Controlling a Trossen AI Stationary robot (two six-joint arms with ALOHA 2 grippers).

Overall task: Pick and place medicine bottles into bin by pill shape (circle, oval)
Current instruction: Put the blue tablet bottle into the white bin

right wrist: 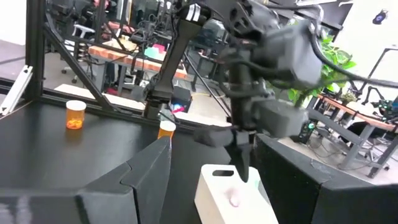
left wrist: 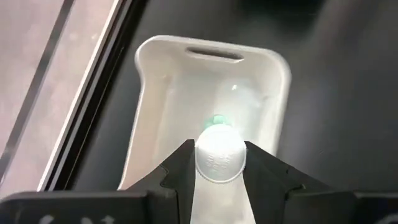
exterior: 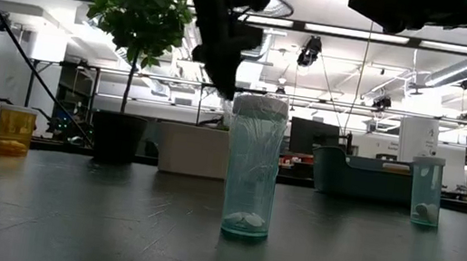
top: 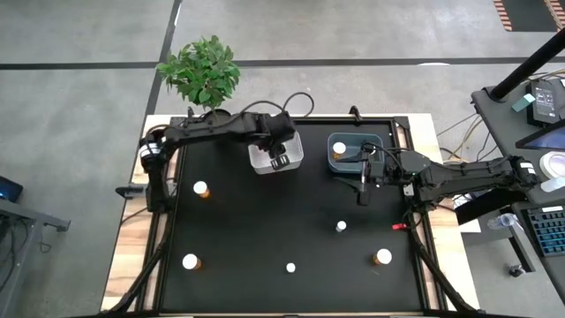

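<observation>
A small bottle (left wrist: 219, 154) with a white cap and a greenish-clear body is pinched between the fingers of the left gripper (top: 279, 159), held above the white bin (left wrist: 211, 106) at the far middle of the tabletop (top: 265, 221). The bin's floor shows bare around the bottle. Just beside it the grey-blue bin (top: 353, 152) holds one white-capped bottle (top: 340, 149). The right gripper (top: 363, 188) hangs near that bin's front edge, its fingers spread and empty. Two amber bottles (top: 201, 189) (top: 191, 261) are seen on the left, an amber bottle (top: 382, 258) at the front right, and two small clear bottles (top: 341, 227) (top: 290, 267) between them, all well apart with open black surface around
</observation>
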